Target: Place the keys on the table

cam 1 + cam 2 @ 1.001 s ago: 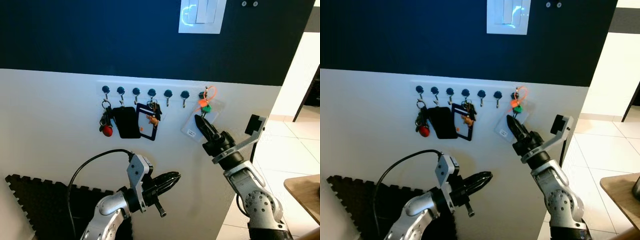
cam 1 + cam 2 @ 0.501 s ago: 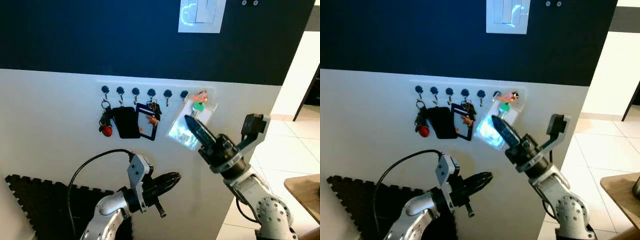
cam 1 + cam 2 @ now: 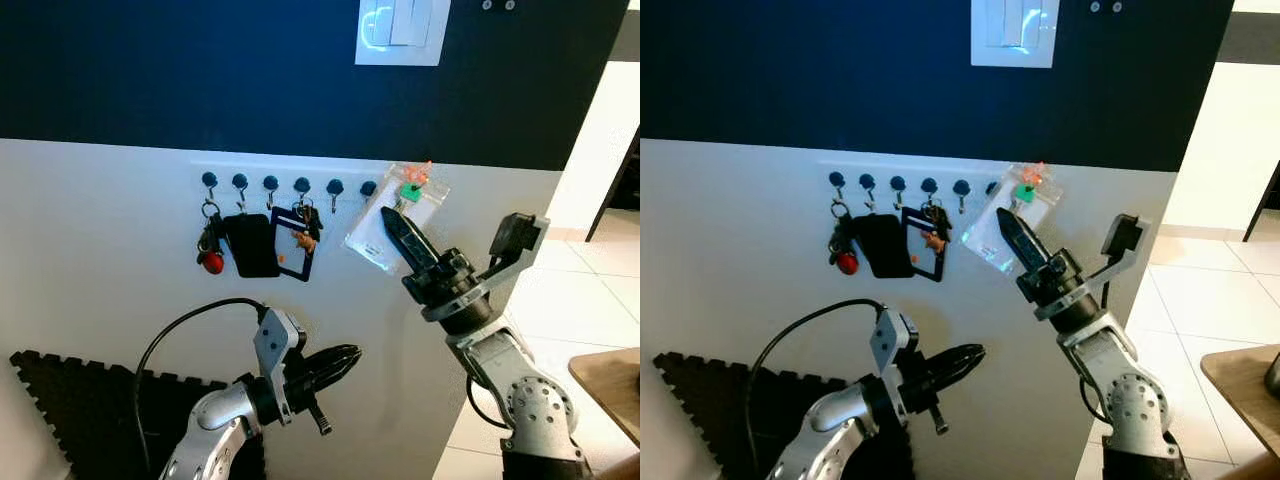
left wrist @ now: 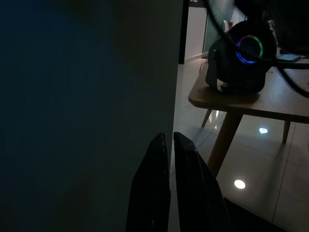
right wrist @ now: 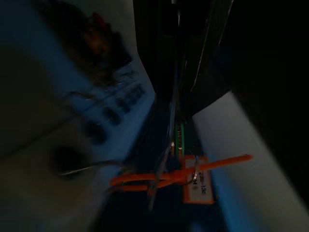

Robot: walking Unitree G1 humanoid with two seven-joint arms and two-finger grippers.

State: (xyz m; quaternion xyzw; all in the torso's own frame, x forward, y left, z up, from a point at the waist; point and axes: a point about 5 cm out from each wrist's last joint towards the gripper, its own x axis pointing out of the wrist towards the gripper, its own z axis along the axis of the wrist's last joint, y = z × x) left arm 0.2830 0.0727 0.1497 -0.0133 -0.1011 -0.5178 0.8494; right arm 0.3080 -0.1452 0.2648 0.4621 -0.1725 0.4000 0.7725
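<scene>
Nearest the camera, the left claw (image 3: 345,360) hangs low with fingers pressed together, holding nothing. Above and beyond it, the right claw (image 3: 392,222) pinches the keys (image 3: 398,215) in their clear pouch, just off the hook rack (image 3: 290,184) on the wall.

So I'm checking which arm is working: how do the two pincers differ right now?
The right pincer is raised to the hook rail, shut on the keys in their clear pouch; the left pincer sits low, shut on nothing. The right points up, the left points sideways. Both have long black fingers.
</scene>
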